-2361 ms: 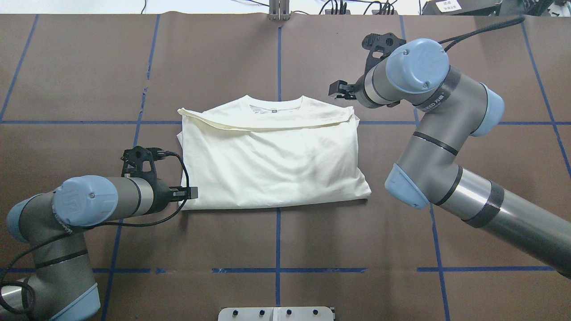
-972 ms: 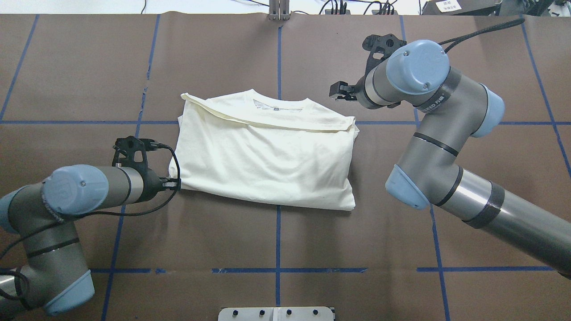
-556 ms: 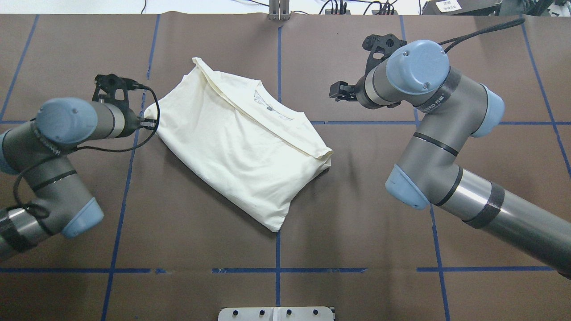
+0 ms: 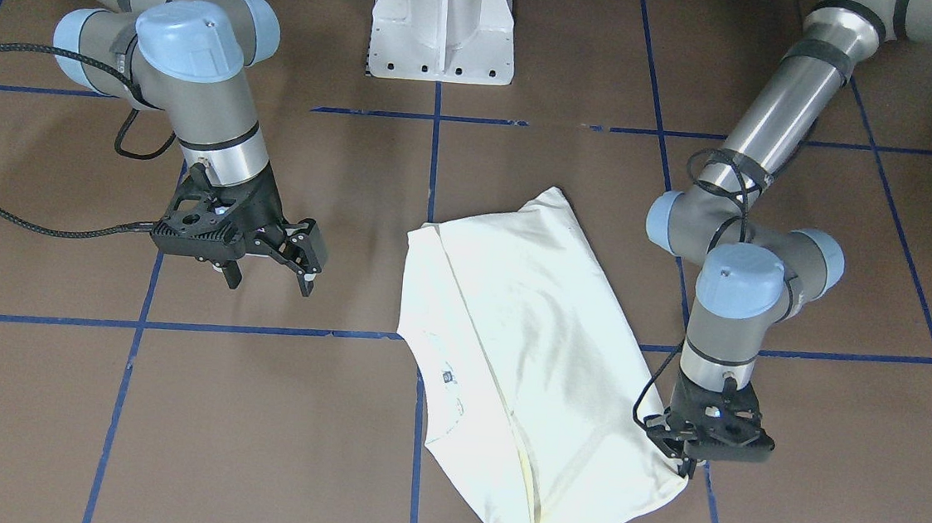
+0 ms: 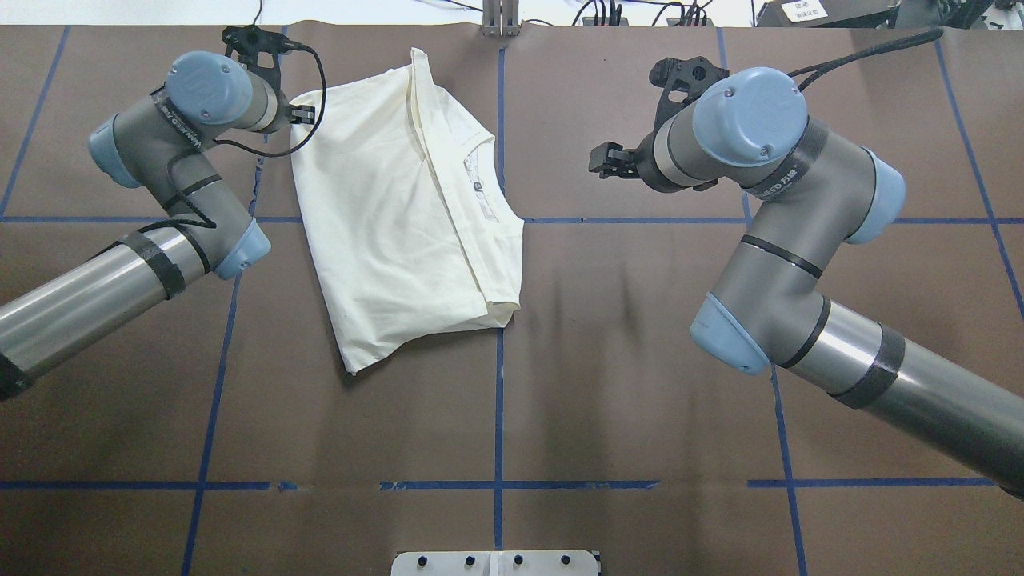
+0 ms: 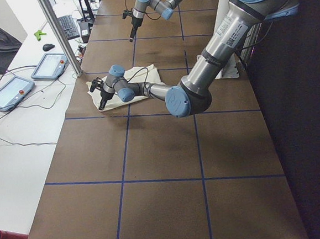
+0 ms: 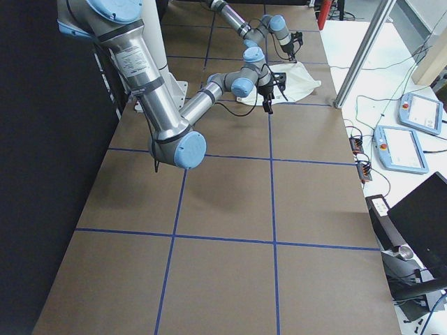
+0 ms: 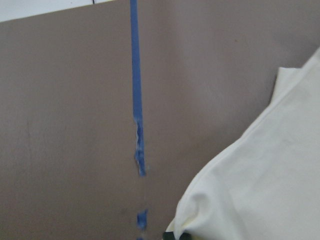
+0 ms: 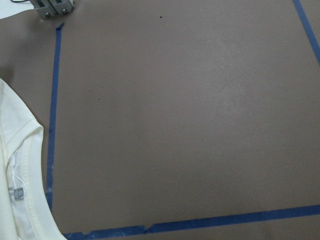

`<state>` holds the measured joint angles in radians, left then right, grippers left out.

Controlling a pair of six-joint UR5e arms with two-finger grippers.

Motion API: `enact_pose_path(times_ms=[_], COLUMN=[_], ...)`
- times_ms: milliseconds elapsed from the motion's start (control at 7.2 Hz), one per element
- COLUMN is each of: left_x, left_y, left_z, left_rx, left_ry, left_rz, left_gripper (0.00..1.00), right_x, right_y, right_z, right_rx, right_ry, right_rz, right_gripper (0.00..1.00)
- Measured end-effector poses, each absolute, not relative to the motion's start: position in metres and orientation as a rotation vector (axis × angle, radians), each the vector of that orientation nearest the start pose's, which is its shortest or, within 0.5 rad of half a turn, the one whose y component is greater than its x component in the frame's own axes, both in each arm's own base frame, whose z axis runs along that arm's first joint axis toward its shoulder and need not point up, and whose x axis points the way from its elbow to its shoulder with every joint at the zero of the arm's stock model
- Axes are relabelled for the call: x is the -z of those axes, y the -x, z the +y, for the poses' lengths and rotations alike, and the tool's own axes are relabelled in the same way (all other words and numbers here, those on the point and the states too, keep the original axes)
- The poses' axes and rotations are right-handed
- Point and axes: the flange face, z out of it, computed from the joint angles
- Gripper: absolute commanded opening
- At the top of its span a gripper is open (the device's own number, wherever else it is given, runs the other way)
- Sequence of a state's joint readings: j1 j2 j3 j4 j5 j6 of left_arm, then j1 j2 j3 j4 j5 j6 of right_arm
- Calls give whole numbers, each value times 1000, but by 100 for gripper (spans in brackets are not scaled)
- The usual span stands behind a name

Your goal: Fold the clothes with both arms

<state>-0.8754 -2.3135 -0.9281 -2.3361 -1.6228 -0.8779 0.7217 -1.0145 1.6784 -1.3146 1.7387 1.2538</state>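
My table wears a matte brown cover, marked into large squares by blue tape lines. One line on my left side is torn and ragged toward the far end. The cream-white shirt lies folded on the cover, plain side up, in the far part of my left half. It sits skewed to the grid and crosses one cross line, with its collar turned toward the centre line. A small metal bracket sits at the far edge, on the centre line. My white pedestal stands at my own side of the table.
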Motion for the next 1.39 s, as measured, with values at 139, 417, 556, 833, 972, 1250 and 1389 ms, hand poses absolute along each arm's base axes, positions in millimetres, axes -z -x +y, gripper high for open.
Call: enact_pose_path(times_ms=[139,417,556,833,972,1250,1389], left_x=[-424,-412,-412,-413,-413,-412,-413], left_y=[-413,-373,-354,-327,-322,-319,-320], left_z=[-723,-729,-719,-691,-684,-680,-679], left_rx=[135,60,26,-6,-11,-13,-13], left_ry=[-603,-631,-616,-617,-622,-625,-623], left_rz=[648,697,747,814,824,830,831], left_gripper=[100,100,100,100,100,100,100], right_x=[-258,-239,-228,-200,-193,-189,-190], right_y=[430,451,471,536,566,612,631], right_z=[-530,-521,-518,-524,-525,-527,-527], right_rx=[-303,-317,-323,-397,-425,-436,-431], right_ry=[-318,-297,-290,-279,-268,-262,-265], right_rz=[-885,-916,-923,-903,-884,-834,-822], right_gripper=[100,97,82,63,60,60,60])
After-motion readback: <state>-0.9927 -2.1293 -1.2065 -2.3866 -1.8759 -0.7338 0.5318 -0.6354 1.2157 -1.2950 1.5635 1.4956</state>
